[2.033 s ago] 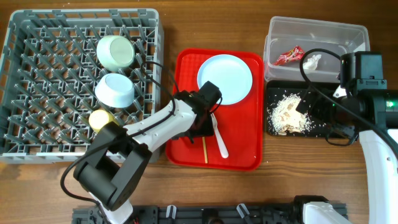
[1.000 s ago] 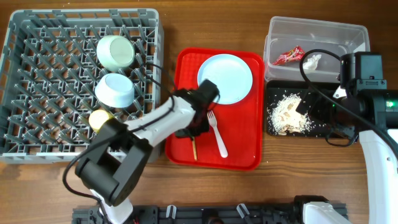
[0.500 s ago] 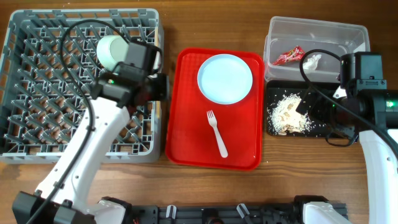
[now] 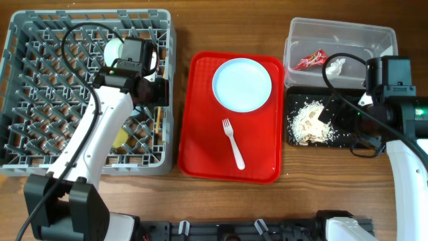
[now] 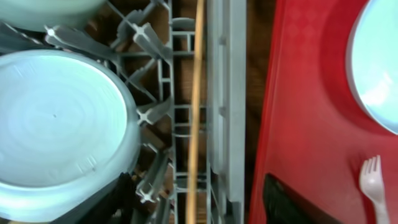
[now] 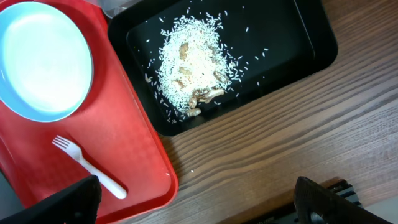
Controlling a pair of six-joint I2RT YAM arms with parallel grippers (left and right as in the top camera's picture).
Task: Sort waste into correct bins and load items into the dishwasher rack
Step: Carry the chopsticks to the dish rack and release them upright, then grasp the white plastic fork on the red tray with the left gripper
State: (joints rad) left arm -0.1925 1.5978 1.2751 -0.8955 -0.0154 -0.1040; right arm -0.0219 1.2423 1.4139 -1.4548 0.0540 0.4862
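1. Grey dishwasher rack (image 4: 40,100), with a peg-grid pattern.
2. Bright red serving tray (image 4: 261,154); pale bluish-white plate (image 4: 242,84); white fork (image 4: 234,144).
3. Black tray (image 6: 280,43); whitish rice scraps (image 6: 189,65).
4. Shiny red wrapper (image 4: 309,60); clear tub (image 4: 334,30).

The dishwasher rack (image 4: 40,87) fills the frame's left, holding a bowl (image 5: 56,118) and a chopstick (image 5: 194,124) near its right wall. At centre the serving tray (image 4: 261,154) carries the plate (image 4: 241,84), with the fork (image 4: 233,142) below it. Upper right, the tub (image 4: 348,33) holds the wrapper (image 4: 310,60); the shallow tray (image 4: 334,130) below it holds rice scraps (image 4: 309,122).
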